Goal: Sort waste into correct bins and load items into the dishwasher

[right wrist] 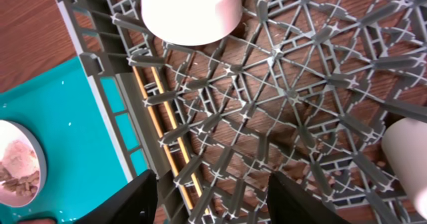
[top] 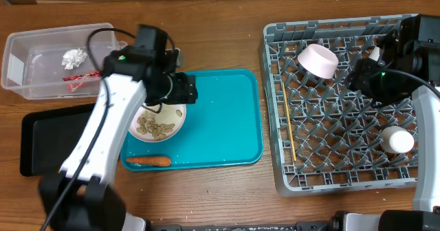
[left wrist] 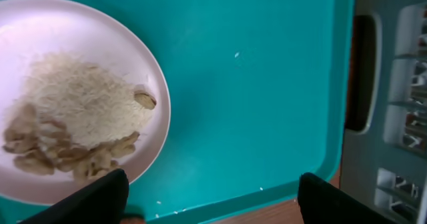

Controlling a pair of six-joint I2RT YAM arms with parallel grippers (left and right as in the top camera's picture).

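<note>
A brown wooden table (top: 220, 11) with visible grain fills the whole overhead frame, from upper left to lower right, under even, soft light.

A clear rectangular plastic tub (top: 41, 49) sits at the tabletop's back left, holding a crumpled white paper ball (top: 73, 57) and a red snack wrapper (top: 80, 80). In front of it lies a shallow black rectangular tray (top: 40, 143). Beside that, a teal serving tray (top: 223, 121) carries a round white plate (top: 174, 126) of beige nuts (top: 154, 127) and a small orange carrot (top: 148, 161) near its front left corner. The left hand (top: 181, 90) hangs just behind the plate. To the right, a square grey plastic dish rack (top: 344, 162) holds a tilted pinkish bowl (top: 317, 60), a white cup (top: 397, 140), and light-wood chopsticks (top: 289, 131) along its left side. The right hand (top: 372, 80) hovers over the rack.
</note>
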